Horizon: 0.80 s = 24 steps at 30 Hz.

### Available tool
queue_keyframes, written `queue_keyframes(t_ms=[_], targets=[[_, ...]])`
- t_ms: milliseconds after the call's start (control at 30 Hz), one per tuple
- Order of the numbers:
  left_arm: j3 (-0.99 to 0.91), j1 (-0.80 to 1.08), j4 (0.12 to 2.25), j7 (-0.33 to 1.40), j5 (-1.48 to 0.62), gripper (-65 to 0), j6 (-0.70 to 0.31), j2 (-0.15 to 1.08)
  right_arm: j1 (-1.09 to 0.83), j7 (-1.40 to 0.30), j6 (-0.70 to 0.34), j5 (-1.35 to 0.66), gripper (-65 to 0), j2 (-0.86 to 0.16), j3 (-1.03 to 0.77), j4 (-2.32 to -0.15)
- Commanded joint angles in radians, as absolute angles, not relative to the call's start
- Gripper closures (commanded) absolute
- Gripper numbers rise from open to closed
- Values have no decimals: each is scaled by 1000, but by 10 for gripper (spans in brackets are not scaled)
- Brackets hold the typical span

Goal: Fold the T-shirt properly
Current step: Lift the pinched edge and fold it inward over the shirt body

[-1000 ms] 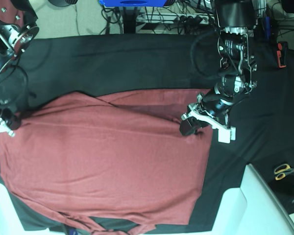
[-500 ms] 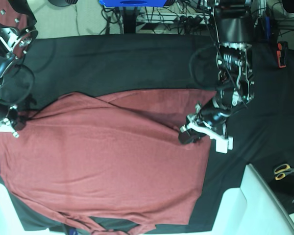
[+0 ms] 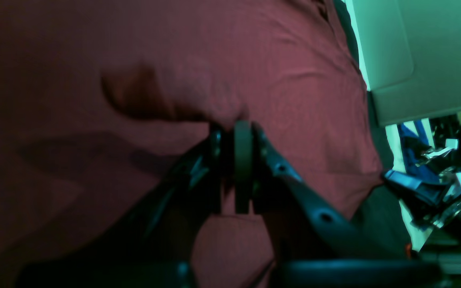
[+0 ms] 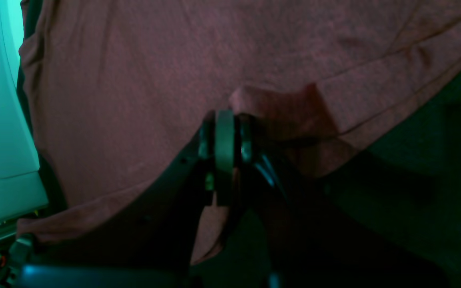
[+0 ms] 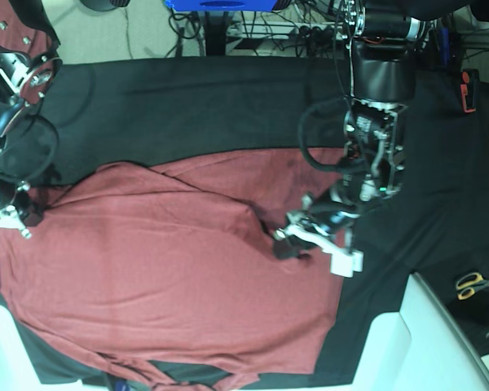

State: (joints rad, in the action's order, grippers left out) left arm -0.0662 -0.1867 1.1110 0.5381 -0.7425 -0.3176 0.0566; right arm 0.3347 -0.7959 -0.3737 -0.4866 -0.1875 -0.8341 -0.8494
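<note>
Dragged inward, the left tool [image 5: 287,245] pinches a shirt [image 5: 163,269] fold — the right tool [image 5: 16,213] grips its edge.

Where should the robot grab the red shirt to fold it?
Best by its edges, from above. The T-shirt lies flat on the black cloth, so only pinched-up fabric gives purchase. The left gripper and right gripper each pinch a raised bit at opposite sides.
</note>
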Motion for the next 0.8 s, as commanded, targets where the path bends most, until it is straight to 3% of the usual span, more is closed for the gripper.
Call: queue_keyframes(t_ms=[0, 233, 300, 500, 633, 767], targets=[[-54, -222, 1110, 509, -760, 0, -328, 61, 360, -782, -380, -503, -2, -206, -837, -865], [-53, -232, 1075, 507, -760, 0, -328, 61, 360, -782, -380, -503, -8, -209, -837, -863], [-53, -232, 1076, 507, -760, 0, -306, 64, 358, -782, -380, -503, -66, -209, -837, -863], [-53, -217, 1125, 507, -765, 0, -272, 65, 355, -782, -380, -503, -332, -208, -837, -866], [-53, -160, 1228, 507, -765, -2, -216, 82, 355, -782, -380, -503, -351, -209, -837, -868], [-53, -134, 1274, 507, -766, -184, -140, 94, 355, -782, -384, -504, -353, -208, -837, -868]])
